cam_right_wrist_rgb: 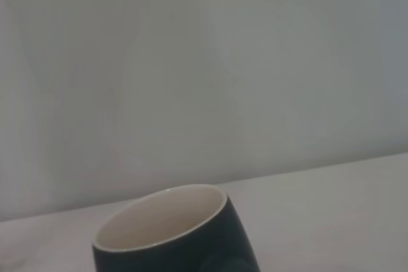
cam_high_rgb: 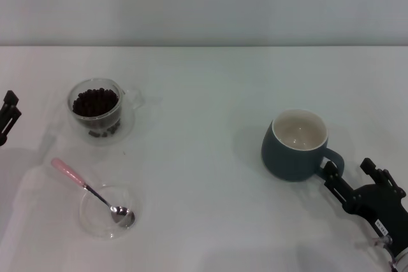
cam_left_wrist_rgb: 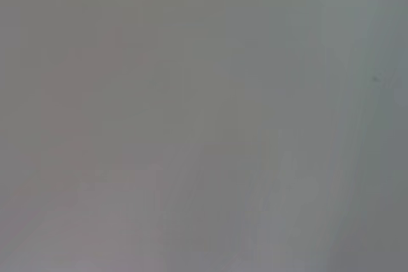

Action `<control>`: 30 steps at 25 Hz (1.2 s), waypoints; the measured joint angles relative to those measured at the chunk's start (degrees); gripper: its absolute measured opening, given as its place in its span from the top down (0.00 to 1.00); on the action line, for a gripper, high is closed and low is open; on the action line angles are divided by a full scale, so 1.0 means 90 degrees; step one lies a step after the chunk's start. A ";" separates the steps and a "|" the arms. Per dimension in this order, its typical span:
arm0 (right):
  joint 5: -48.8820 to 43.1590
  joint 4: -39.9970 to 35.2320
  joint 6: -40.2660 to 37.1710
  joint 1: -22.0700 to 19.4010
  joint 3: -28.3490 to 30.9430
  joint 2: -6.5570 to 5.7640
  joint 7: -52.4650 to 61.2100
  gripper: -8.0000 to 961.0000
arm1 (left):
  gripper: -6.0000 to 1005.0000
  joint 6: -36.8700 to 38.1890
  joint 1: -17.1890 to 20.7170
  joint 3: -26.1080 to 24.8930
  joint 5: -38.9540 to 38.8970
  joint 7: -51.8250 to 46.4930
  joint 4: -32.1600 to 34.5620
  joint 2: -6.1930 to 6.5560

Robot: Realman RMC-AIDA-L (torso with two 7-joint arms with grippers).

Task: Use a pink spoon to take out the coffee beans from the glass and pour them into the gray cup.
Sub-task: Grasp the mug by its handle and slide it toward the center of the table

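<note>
The right tool [cam_high_rgb: 349,175] sits low on the white surface [cam_high_rgb: 204,157], right beside the gray cup [cam_high_rgb: 294,144], its fingers spread wide near the cup's handle. The cup stands up and looks bare inside. Far to the left of this tool, the glass [cam_high_rgb: 97,109] holds the coffee beans [cam_high_rgb: 95,101]. Nearer, the pink spoon [cam_high_rgb: 89,189] rests with its bowl in a flat glass dish [cam_high_rgb: 107,211]. The left tool [cam_high_rgb: 7,116] waits at the surface's left edge, beside the glass; I cannot tell if it is wide or narrow
</note>
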 joint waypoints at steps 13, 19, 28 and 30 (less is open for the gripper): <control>0.0003 -0.0197 -0.0067 0.0100 0.0340 -0.0018 0.0007 0.10 | 0.11 0.0020 -0.0007 0.0000 -0.0082 0.0003 0.0050 0.0015; -0.0045 -0.0361 -0.0148 0.0259 0.0393 -0.0038 0.0023 0.11 | 0.11 0.0022 -0.0010 -0.0002 -0.0088 0.0004 0.0050 0.0024; -0.0003 -0.0498 -0.0165 0.0372 0.0458 -0.0041 0.0018 0.17 | 0.11 0.0020 0.0006 -0.0010 -0.0232 0.0004 0.0050 0.0030; -0.0002 -0.0516 -0.0165 0.0399 0.0460 -0.0041 0.0021 0.18 | 0.11 0.0023 0.0015 -0.0010 -0.0235 0.0004 0.0049 0.0030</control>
